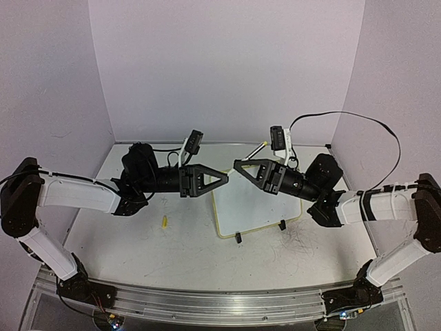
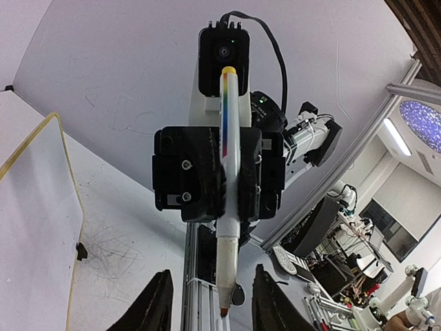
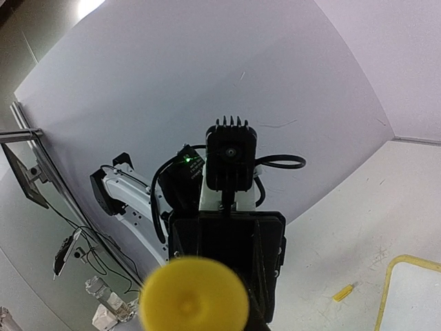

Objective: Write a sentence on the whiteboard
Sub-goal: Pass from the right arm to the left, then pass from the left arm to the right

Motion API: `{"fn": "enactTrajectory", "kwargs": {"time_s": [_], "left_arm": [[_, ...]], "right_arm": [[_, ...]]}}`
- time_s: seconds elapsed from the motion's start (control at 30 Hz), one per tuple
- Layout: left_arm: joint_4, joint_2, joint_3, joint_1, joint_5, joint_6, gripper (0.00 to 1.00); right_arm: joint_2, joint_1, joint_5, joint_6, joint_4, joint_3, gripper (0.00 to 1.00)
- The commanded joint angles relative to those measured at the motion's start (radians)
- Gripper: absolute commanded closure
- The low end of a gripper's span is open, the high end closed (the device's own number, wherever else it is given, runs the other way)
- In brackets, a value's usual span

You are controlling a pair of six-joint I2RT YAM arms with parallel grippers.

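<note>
Above whiteboard (image 1: 256, 207) far-left corner: right hand (image 1: 238, 165) pinches marker (image 2: 229, 172); left hand (image 1: 224, 178) spread, facing it.

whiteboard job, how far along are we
Done: the marker is uncapped, its tip bare, and what looks like its yellow cap lies on the table. In hand: the right claw holds the marker in the air by the whiteboard, facing the open left claw. Left: the whole sentence; the board shows no writing yet.
</note>
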Motion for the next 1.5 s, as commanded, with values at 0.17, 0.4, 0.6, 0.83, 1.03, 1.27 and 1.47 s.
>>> {"fn": "enactTrajectory", "kwargs": {"time_s": [0.17,0.4,0.6,0.83,1.03,1.27,1.47], "left_arm": [[0.019,0.020,0.070,-0.007,0.016,-0.001,0.77],[0.005,0.033,0.070,-0.007,0.010,-0.021,1.00],[-0.154,-0.010,0.060,-0.006,-0.004,0.048,1.00],[-0.259,-0.066,0.038,-0.002,0.032,0.090,1.00],[-0.264,-0.060,0.036,-0.003,0.062,0.080,1.00],[-0.264,-0.049,0.047,-0.005,0.063,0.079,1.00],[-0.264,-0.047,0.046,-0.008,0.058,0.082,1.00]], "right_arm": [[-0.010,0.013,-0.015,-0.008,0.043,-0.006,1.00],[-0.015,0.011,-0.022,0.020,0.005,0.002,0.99],[-0.018,-0.087,-0.208,0.040,-0.166,0.011,0.64],[-0.048,-0.131,-0.380,-0.212,-0.531,0.085,0.42],[-0.026,-0.128,-0.473,-0.217,-0.537,0.142,0.41],[-0.009,-0.100,-0.443,-0.167,-0.478,0.172,0.43],[0.011,-0.091,-0.422,-0.083,-0.353,0.162,0.55]]}}
